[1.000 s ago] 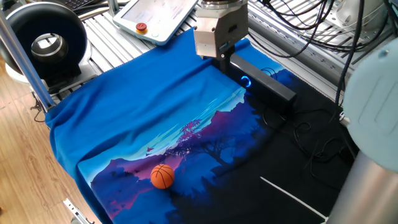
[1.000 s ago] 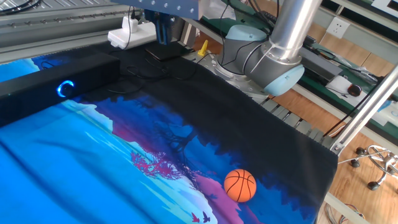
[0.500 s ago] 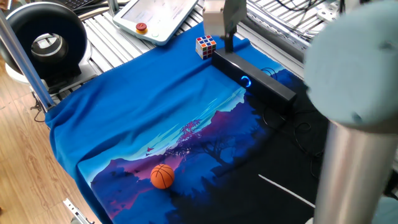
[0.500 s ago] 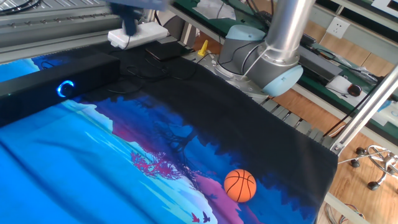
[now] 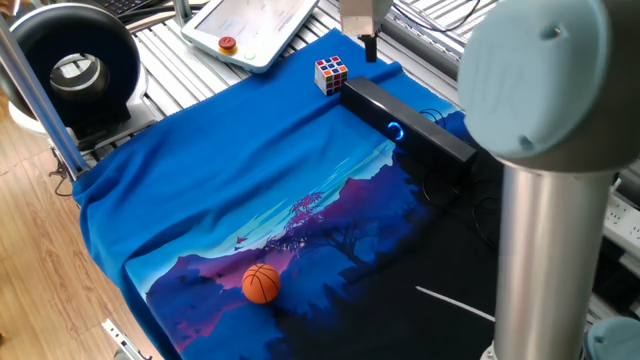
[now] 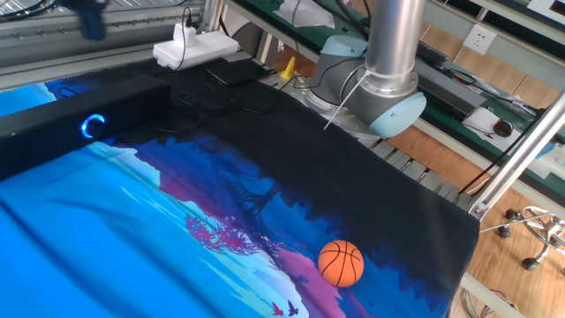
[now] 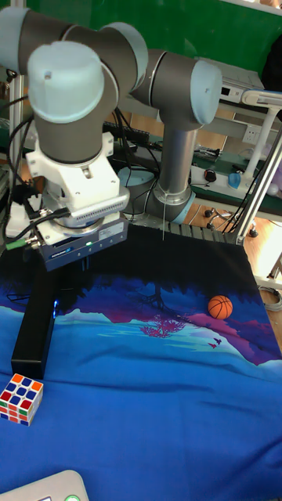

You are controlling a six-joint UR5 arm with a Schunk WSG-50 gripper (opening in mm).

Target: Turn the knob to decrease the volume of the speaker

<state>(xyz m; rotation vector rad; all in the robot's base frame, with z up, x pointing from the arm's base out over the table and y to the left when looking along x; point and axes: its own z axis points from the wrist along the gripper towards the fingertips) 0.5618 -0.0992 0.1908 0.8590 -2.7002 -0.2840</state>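
The gripper has swung clear beyond the speaker; jaws are nearly shut and empty. The knob stands untouched, so turning remains undone.

The colourful puzzle cube is sitting just beside the long matte-black speaker bar's far end, crowding that side; the orange ball is lying well apart on open blue cloth.
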